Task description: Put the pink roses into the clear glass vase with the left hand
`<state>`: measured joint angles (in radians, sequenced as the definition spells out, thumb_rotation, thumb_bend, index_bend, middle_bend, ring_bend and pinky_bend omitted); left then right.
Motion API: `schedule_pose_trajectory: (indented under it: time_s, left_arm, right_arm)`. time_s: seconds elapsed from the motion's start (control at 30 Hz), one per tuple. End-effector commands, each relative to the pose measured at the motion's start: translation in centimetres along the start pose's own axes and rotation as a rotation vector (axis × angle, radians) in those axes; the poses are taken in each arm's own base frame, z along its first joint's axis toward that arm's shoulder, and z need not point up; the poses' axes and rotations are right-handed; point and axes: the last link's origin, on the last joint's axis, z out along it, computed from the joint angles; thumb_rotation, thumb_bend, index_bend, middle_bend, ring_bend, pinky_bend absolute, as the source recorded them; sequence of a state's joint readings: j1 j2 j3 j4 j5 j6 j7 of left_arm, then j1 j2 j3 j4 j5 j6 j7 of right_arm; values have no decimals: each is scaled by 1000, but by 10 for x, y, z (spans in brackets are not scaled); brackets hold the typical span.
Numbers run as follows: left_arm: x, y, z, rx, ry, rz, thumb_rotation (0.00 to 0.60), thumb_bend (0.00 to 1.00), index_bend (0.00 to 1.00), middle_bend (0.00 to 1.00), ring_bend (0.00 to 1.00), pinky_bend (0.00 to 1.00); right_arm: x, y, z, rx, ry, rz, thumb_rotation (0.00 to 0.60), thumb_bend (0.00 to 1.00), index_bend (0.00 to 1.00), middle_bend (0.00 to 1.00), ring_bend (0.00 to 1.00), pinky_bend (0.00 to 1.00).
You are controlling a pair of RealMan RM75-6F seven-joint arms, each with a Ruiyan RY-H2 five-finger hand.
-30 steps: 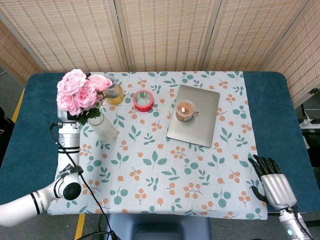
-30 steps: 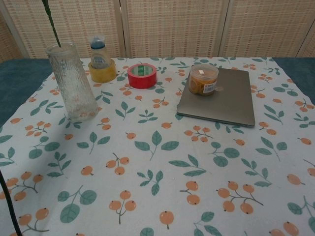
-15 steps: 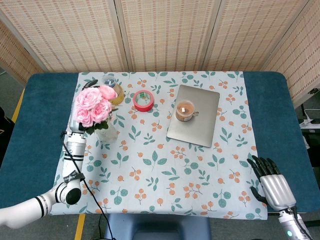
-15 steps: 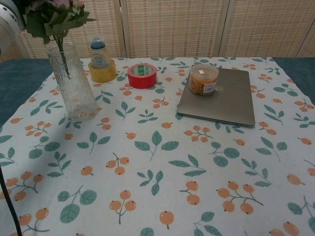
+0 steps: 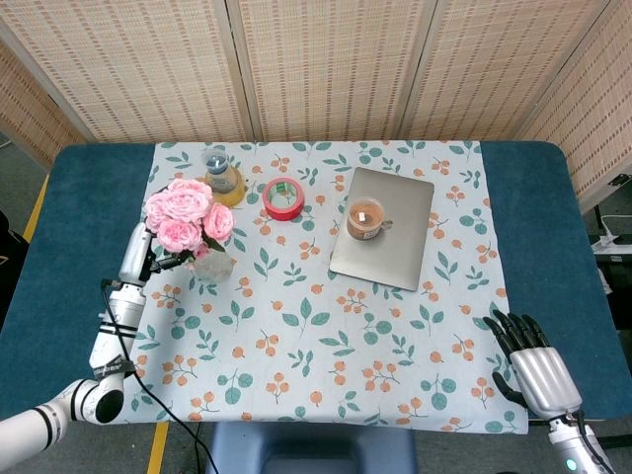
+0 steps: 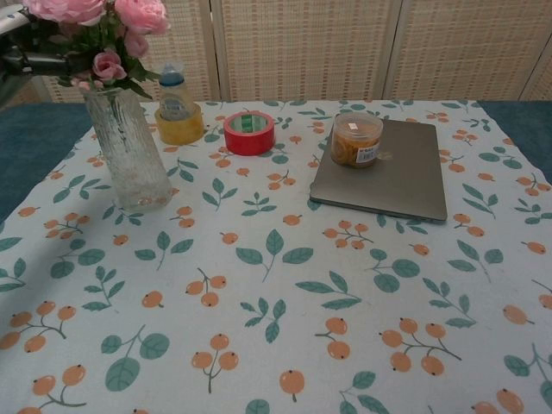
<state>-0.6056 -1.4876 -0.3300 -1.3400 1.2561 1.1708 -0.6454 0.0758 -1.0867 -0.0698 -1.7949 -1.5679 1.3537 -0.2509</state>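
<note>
- Head view shows the left hand point(image 5: 138, 259) raised beside the clear glass vase point(image 5: 212, 265), its dark fingers reaching toward the stems just under the blooms; whether they pinch the stems or only touch them I cannot tell.
- The pink roses point(image 5: 185, 211) stand in the vase, their blooms bunched above its mouth, just to the right of the left hand.
- In the chest view the roses point(image 6: 95, 21) fill the top left corner above the ribbed vase point(image 6: 129, 148), and a dark part of the left hand point(image 6: 19, 57) shows at the frame's edge, level with the leaves.
- Beyond the vase, further from the left hand, a small bottle point(image 6: 174, 92) sits inside a yellow tape roll point(image 6: 180, 128).
- A red tape roll point(image 5: 283, 197) lies to the right of that, well apart from both hands.
- A grey laptop point(image 5: 383, 240), closed, lies in the middle of the floral tablecloth point(image 5: 326, 336), nearer the right hand's side, with a lidded jar point(image 5: 364, 218) of orange contents standing on it.
- The right hand point(image 5: 528, 362) rests at the near right corner of the cloth, fingers spread and holding nothing, far from every object.
</note>
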Motion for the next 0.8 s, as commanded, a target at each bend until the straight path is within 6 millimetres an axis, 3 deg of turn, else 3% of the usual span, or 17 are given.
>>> schedule_pose_trajectory:
  time_s: [0.03, 0.43, 0.63, 0.8]
  left_arm:
    - [12, -3, -12, 2, 9, 50, 600, 391, 0, 0, 0, 37]
    - [53, -27, -93, 67, 17, 310, 600, 387, 0, 0, 0, 37]
    - [65, -36, -156, 67, -27, 646, 600, 382, 0, 0, 0, 39]
    - [62, -52, -209, 142, -126, 918, 600, 390, 0, 0, 0, 36]
  right_arm:
    - [1, 0, 0, -1, 3, 1, 600, 295, 0, 0, 0, 0]
    - [-1, -1, 0, 6, -5, 0, 600, 295, 0, 0, 0, 0]
    - [0, -1, -2, 0, 4, -2, 600, 295, 0, 0, 0, 0]
    - [2, 1, -3, -22, 20, -10, 600, 295, 0, 0, 0, 0]
